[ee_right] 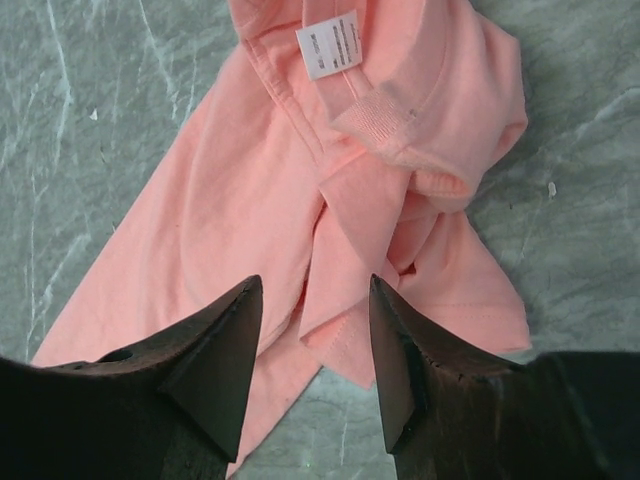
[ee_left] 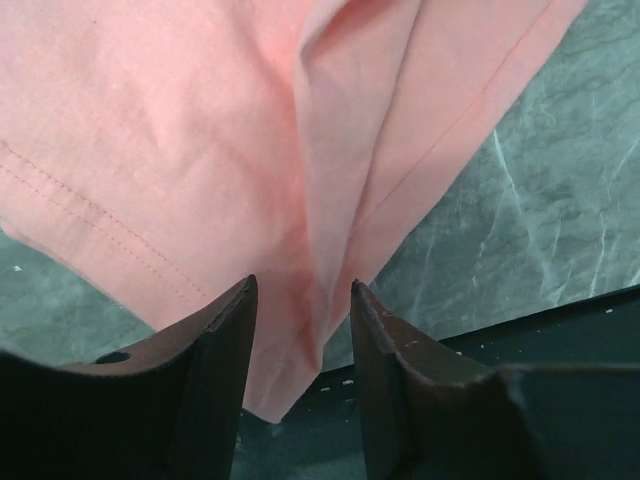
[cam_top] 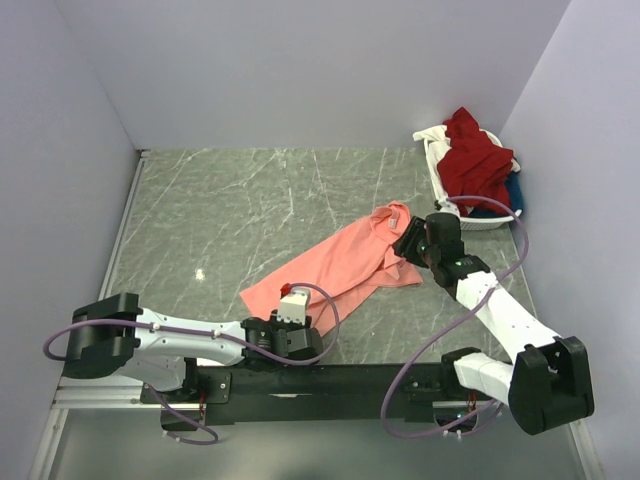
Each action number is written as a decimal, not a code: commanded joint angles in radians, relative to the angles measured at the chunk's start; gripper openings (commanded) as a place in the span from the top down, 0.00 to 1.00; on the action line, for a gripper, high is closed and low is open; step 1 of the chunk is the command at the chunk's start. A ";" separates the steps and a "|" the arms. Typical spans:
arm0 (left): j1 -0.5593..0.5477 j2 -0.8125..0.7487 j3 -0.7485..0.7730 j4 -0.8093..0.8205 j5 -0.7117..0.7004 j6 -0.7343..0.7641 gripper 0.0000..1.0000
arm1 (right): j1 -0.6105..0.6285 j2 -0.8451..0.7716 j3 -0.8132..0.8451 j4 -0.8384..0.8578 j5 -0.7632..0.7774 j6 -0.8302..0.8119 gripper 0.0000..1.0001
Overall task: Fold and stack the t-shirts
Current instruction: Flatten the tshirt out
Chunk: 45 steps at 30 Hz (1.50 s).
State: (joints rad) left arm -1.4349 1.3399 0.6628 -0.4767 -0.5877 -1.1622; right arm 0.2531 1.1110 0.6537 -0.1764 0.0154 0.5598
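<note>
Left gripper and right gripper straddle opposite ends of salmon-pink t-shirt.

Salmon-pink t-shirt: soft matt cloth with a fine, even surface, stitched hems and a ribbed collar; creased.
Neck label: white, smooth, printed.
Worktop: hard and smooth, grey-green marble pattern with white veins, slight sheen.
Basket: white plastic, smooth.
Dark red t-shirt: matt cloth, crumpled.
Jaws of left gripper and right gripper: dark, matt, hard, faintly speckled.
</note>
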 commanded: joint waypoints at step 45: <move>0.086 -0.162 -0.002 -0.099 -0.136 -0.018 0.99 | 0.126 0.060 0.153 -0.080 0.186 -0.023 1.00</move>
State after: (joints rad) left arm -1.3731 1.2579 0.6540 -0.5236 -0.6636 -1.1728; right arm 0.3836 1.2526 0.7341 -0.2367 0.1932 0.5438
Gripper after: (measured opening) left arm 0.015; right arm 0.010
